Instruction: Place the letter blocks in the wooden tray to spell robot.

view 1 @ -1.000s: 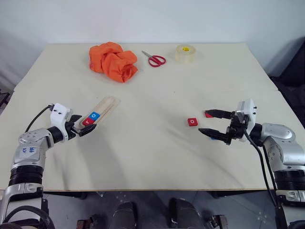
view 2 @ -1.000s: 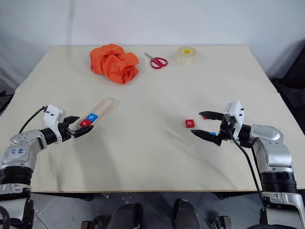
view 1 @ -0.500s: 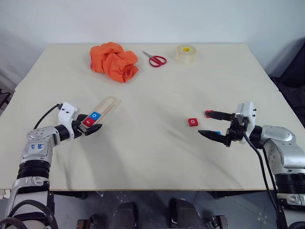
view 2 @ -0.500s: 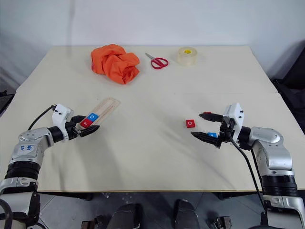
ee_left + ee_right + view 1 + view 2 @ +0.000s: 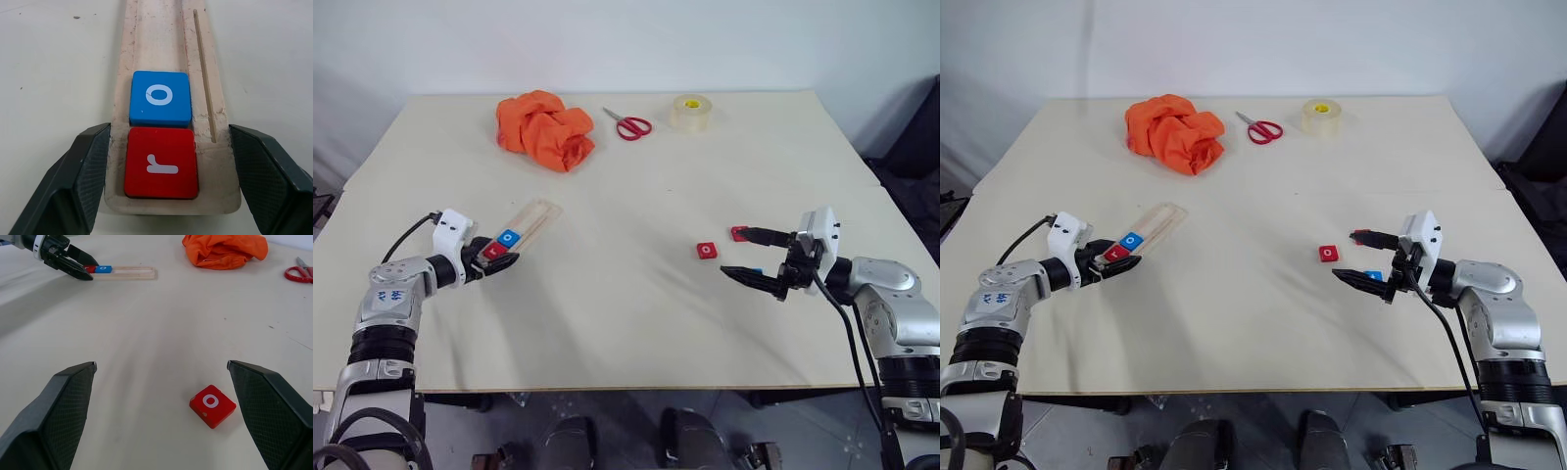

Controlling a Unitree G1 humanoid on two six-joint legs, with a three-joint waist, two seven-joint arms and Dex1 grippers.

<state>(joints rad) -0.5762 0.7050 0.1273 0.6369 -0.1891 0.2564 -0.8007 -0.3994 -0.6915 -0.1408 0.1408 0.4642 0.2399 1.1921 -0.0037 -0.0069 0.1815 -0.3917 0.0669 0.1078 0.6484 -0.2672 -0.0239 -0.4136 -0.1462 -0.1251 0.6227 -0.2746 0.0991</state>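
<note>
- The wooden tray [image 5: 168,54] lies on the robot's left half of the table [image 5: 636,323], its long axis running away from the left gripper [image 5: 168,169] and slanting toward the table's middle; it is pale, rough-sawn, shallow, with a long groove.
- In its near end sit two letter blocks, touching: the red r [image 5: 161,163] nearest the end, the blue o [image 5: 160,98] next; the rest of the groove is bare.
- The left gripper's jaws straddle that near end, each textured black pad against or just beside a side wall; whether they press it I cannot tell.
- The red o [image 5: 212,405], a flat glossy square, lies loose ahead of the right gripper [image 5: 756,256], toward the table's middle, so the right arm is nearer by far.
- That gripper is spread wide and empty; another red block [image 5: 738,233] and a blue one [image 5: 1372,276] lie partly hidden at its fingers.
- The next letter wanted is b, probably that partly hidden red block.
- Beyond: crumpled orange cloth [image 5: 545,127], scissors [image 5: 628,122], a tape roll [image 5: 691,111].
</note>
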